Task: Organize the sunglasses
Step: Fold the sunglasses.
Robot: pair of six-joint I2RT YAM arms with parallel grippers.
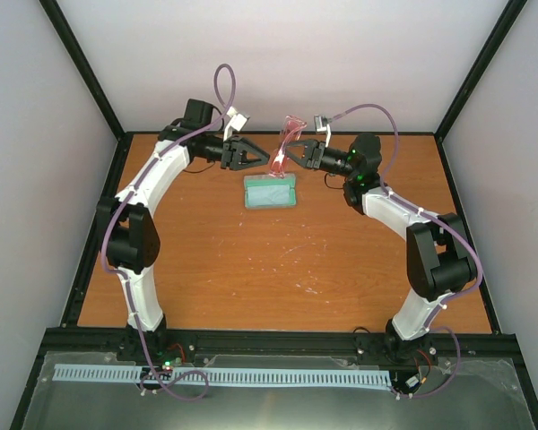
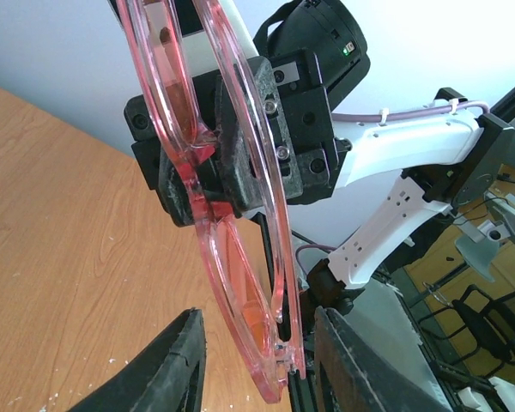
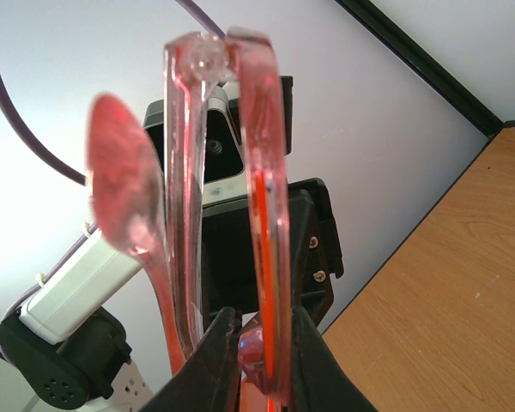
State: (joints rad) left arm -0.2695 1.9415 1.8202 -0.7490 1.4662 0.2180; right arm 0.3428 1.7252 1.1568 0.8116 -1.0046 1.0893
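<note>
Currently pinches the sunglasses (image 1: 288, 141) in the right gripper (image 1: 293, 154), fingers (image 3: 219, 360) squeezed together on the pink frame near its bridge. Holds them on end in the air, clear of the table (image 1: 251, 269), above and slightly behind the open, grey-lined teal case (image 1: 270, 191). Meets them from the opposite side with the left gripper (image 1: 264, 159), jaws partly open, straddling the frame's lower end; seemingly just short of contact, though hard to judge from these angles.
</note>
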